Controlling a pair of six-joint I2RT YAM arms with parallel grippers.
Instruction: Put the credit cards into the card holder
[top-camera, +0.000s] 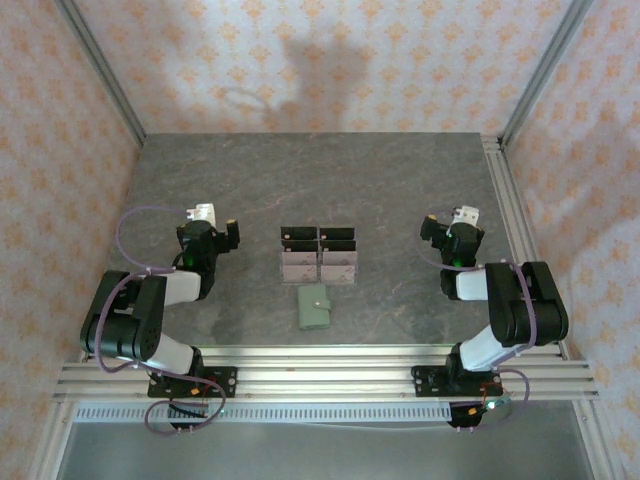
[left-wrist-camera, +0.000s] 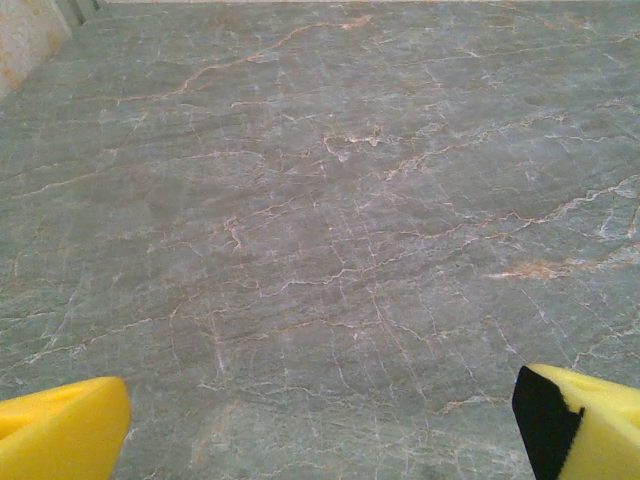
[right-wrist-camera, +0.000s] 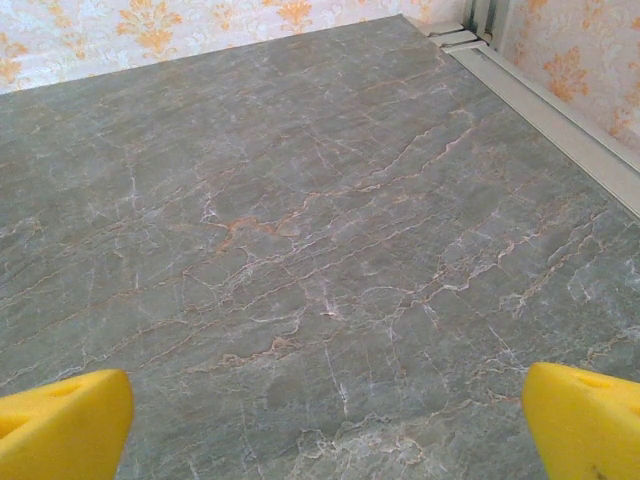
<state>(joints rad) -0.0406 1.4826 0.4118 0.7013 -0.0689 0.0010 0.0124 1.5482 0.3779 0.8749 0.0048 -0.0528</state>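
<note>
The holder (top-camera: 316, 308) lies flat and closed on the tabletop (top-camera: 400, 180). Its long axis runs near to far, a little tilted, with the snap toward its right edge. Just beyond it is a clear stand (top-camera: 318, 272) holding the cards (top-camera: 298, 266) upright: black ones in the far rows, pale ones in the near rows. Holder and stand sit between the two arms, well apart from both. The left jaws are off to the left, the right jaws off to the right. Both pairs are wide apart and hold nothing, their yellow fingertips (left-wrist-camera: 60, 430) (right-wrist-camera: 585, 420) over bare stone.
</note>
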